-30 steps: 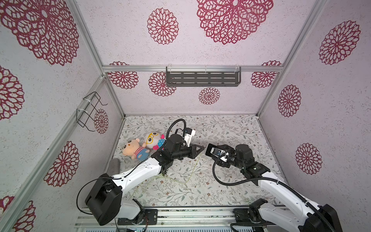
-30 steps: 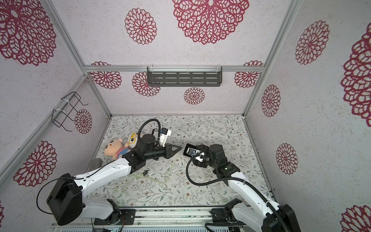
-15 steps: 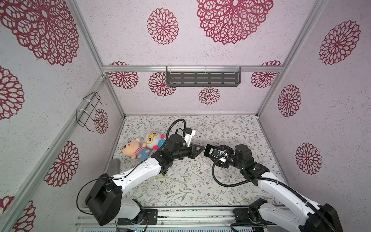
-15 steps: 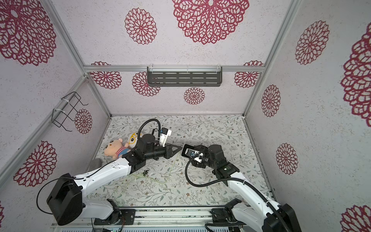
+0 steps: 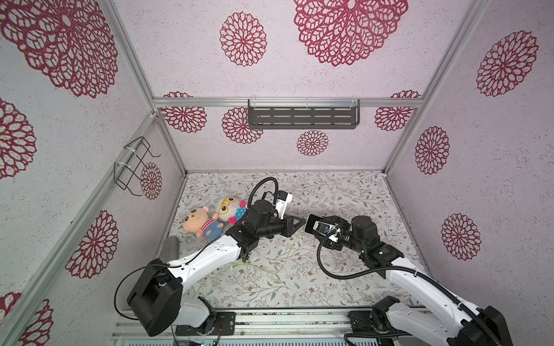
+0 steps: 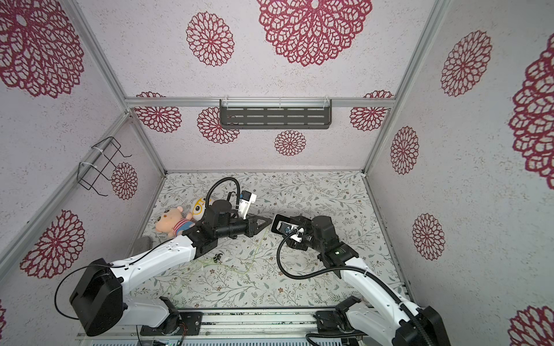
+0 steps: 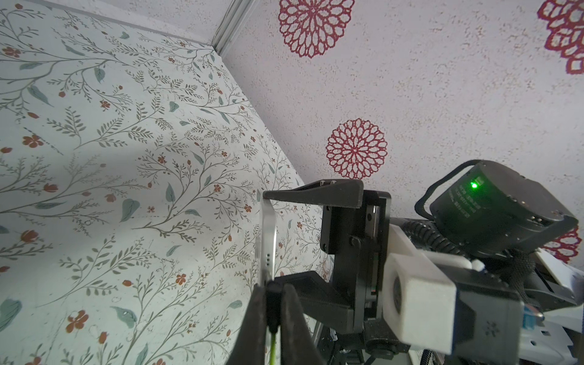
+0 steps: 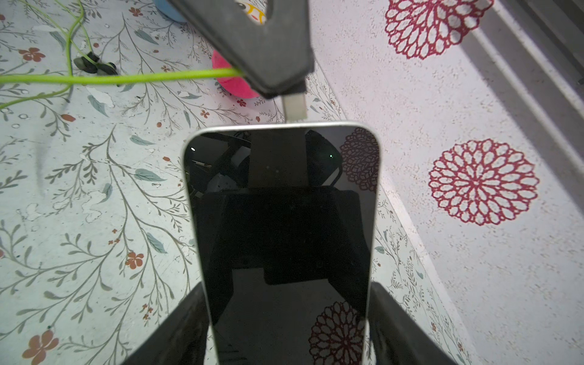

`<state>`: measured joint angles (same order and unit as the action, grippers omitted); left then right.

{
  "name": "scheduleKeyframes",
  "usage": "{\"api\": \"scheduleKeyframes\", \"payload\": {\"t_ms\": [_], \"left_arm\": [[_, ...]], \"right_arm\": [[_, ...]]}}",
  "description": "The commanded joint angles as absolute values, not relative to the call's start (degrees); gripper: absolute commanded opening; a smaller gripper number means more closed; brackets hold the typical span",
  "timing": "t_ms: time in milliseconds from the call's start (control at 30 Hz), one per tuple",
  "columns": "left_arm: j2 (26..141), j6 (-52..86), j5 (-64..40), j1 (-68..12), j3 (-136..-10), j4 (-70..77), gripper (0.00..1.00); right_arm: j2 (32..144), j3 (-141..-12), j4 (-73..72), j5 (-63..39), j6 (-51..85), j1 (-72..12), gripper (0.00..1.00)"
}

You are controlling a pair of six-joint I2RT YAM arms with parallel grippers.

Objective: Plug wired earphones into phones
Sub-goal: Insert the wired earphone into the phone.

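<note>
Above the floral table, my left gripper is pinched tight on the earphone plug, and the green cable trails off behind it. My right gripper, spread wide, clamps the phone by its sides. A second ago the plug stood just off the phone. Now its tip touches the phone's end edge, so I judge insertion is beginning.

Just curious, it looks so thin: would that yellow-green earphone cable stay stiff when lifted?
Probably floppy: the thin yellow-green earphone cable drapes from the left gripper and lies in loose curves on the floral table. Likely light; its black earbuds would probably trail along.
</note>
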<state>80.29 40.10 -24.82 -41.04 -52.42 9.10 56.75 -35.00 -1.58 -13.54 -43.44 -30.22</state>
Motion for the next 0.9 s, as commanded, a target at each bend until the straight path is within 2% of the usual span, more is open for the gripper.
{"api": "scheduleKeyframes", "payload": {"t_ms": [0, 867], "left_arm": [[80.3, 39.4, -25.2, -41.6, -52.2, 9.7, 0.0], [82.3, 38.8, -27.7, -42.5, -53.3, 8.6, 0.0]], "right_arm": [[55.0, -37.2, -5.8, -13.8, -42.5, -30.6, 0.58], [53.3, -37.5, -5.8, -14.8, -44.0, -30.5, 0.57]]}}
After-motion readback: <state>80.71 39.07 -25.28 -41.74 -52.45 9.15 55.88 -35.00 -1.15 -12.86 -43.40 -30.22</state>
